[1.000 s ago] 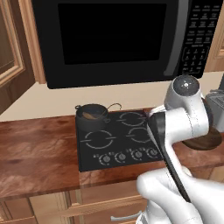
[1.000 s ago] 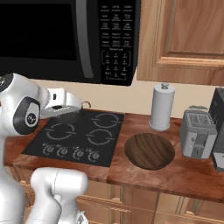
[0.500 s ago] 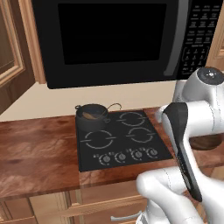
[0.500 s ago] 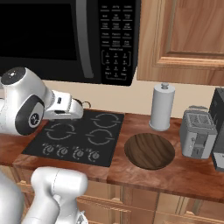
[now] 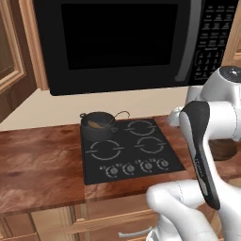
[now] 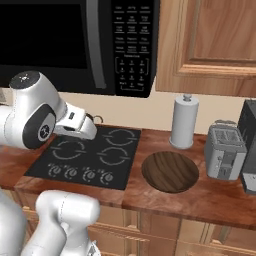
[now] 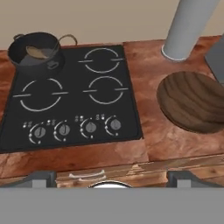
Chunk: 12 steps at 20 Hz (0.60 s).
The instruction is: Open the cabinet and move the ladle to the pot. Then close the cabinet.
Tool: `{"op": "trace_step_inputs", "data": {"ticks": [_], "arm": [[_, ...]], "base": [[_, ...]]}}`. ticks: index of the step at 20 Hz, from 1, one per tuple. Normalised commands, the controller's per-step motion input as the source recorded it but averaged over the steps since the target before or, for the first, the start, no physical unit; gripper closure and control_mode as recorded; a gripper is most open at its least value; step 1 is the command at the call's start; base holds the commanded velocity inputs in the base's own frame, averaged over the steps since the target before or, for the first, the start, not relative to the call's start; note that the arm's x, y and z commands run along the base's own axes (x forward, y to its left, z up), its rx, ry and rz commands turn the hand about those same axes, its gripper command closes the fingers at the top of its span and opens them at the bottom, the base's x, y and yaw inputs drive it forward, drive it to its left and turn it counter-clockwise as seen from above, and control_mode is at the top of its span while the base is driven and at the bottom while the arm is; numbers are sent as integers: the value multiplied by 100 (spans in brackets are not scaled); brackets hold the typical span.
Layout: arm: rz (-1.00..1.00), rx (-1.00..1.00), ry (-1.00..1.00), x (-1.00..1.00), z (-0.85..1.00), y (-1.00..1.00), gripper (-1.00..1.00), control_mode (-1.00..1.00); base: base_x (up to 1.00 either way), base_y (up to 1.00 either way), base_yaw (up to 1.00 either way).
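The ladle [image 5: 106, 122] sits in the pot [image 5: 98, 125] on the cooktop's [image 5: 129, 150] rear-left burner, and the tool [image 7: 109, 178] hangs spread and empty. The risk is a wide swing toward the cabinet [image 6: 210, 45] clipping the pot. The left base view shows that cabinet, standing open; the hand view shows the ladle's bowl in the pot.

Glossy white rounded arm shells [image 5: 214, 123] are seen, smooth and bulbous. A long dark grey-black strip [image 5: 203, 160] is inset along one link, with faint small markings on it. A round grey cap [image 5: 230, 73] is set on top of the upper joint. In the right base view a dark circular joint disc [image 6: 42, 131] with a small pale mark is seen, and a white wrist block [image 6: 76, 123] with a small dark panel. Two small grey tool tips [image 7: 41, 178] are seen.
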Motion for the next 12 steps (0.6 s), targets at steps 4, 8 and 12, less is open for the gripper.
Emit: {"op": "trace_step_inputs", "data": {"ticks": [4, 8, 12], "arm": [[0, 0, 0, 0, 0, 0, -100, 100], [0, 0, 0, 0, 0, 0, -100, 100], [0, 0, 0, 0, 0, 0, -100, 100]], "base": [[-94, 0, -24], [-100, 0, -27], [-100, 33, -19]]}}
